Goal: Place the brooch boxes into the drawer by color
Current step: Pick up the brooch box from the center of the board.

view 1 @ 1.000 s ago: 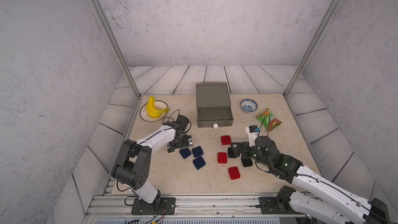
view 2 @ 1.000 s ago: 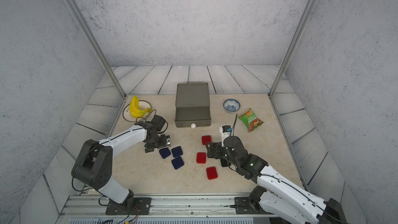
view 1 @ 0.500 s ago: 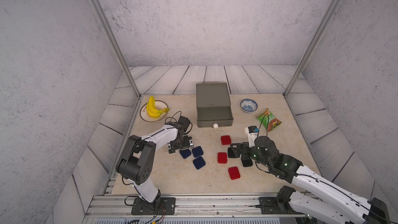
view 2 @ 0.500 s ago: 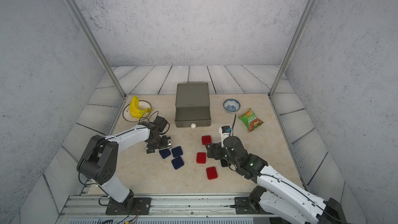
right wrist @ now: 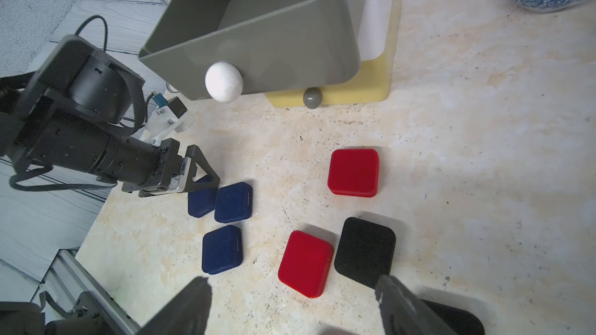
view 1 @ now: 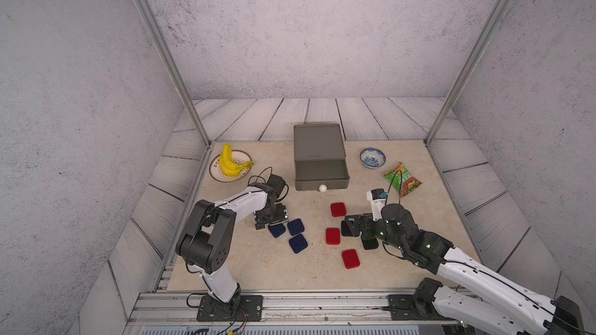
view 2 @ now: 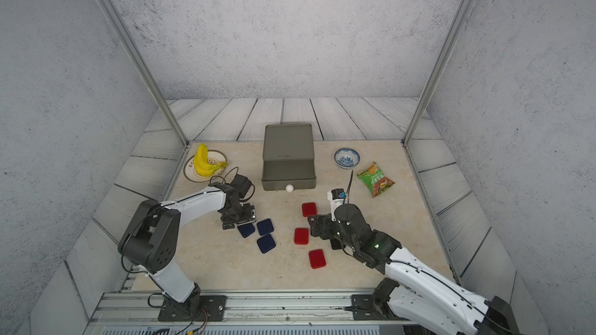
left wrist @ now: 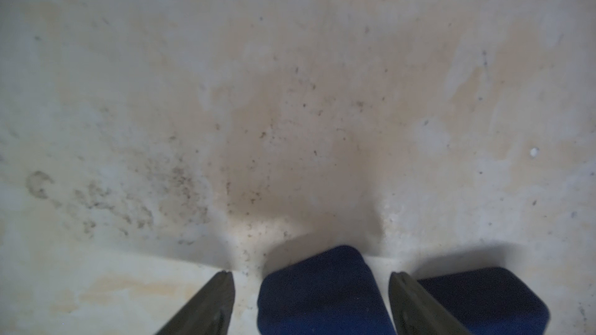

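Brooch boxes [view 1: 298, 243] lie loose on the beige tabletop [view 1: 245, 272], in front of the drawer chest [view 1: 317, 141]. Three navy boxes [view 2: 266, 243] cluster on the left arm's side. Three red boxes [view 1: 332, 235] are spread out nearer the middle. Two black boxes [right wrist: 364, 249] lie just beside the red ones, under the right arm.

The chest's grey top drawer [view 1: 321, 169], with its white knob [view 1: 322, 188], is pulled out. In the right wrist view the white tier [right wrist: 377, 11] and the yellow tier [right wrist: 371, 82] with its grey knob [right wrist: 312, 98] sit pushed in beneath it.

The left gripper [left wrist: 309, 273] is down at the table, jaws apart, straddling one navy box [left wrist: 319, 291]. A narrow gap shows between each of its fingers [left wrist: 209, 304] and the box, so nothing is clamped. A second navy box [left wrist: 483, 298] lies just outside one finger.

The right gripper [right wrist: 293, 278] hangs well above the boxes with its jaws spread wide, holding nothing. The other black box [right wrist: 451, 317] is partly hidden under one of its fingers.

Farther back, bananas [view 1: 229, 164] on a plate [view 1: 232, 179] stand to one side of the chest. A blue-patterned bowl [view 1: 372, 157] and a green snack packet [view 1: 403, 179] stand to the other.
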`<state>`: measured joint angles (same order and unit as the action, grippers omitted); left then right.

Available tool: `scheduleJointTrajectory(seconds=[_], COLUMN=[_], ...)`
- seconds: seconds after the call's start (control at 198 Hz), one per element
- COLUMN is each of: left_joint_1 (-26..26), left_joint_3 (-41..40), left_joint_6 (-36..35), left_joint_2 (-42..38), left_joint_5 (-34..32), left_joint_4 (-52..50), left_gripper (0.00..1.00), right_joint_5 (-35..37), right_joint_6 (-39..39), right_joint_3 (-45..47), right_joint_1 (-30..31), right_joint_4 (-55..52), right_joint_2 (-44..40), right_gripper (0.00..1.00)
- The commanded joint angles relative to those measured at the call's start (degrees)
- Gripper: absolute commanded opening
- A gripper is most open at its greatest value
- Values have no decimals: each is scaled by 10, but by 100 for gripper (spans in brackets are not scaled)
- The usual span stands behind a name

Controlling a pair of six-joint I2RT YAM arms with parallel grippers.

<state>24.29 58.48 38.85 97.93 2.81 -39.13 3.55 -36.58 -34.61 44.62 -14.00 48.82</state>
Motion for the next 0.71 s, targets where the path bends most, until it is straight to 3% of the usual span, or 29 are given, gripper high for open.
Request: scheduleJointTrajectory(seconds=[0.0,0.217,0.348,0.459,0.509,0.61,0.701], left_joint_1=[4,4,4,4,4,4,4], left_joint_3=[-14,-30,-33,-33,-31,-23,-1], left_joint_6=[-3,-4,-4,-5,-7,-13,-16], left_joint_2=[-5,-16,-17,-15,-16,-29,-69], left_joint_5=[0,4,10,12,12,20,37], left_joint_4=[-6,-4,0,2,1,-9,-26], left_gripper=[81,80,60,57,49,45,35], right_joint_5=[1,-1,-1,0,1,-17,-48], right_joint_6=[3,2,2,3,4,13,27], right_joint_3=[2,-2,-5,-8,-10,-15,-31], right_joint_1=[1,1,1,1,1,1,1], right_joint_4=[-9,-11,-14,-18,-19,-12,-12], right_joint_2=[-9,-7,-6,-6,-6,2,19], right_gripper=[86,86,86,86,86,86,85])
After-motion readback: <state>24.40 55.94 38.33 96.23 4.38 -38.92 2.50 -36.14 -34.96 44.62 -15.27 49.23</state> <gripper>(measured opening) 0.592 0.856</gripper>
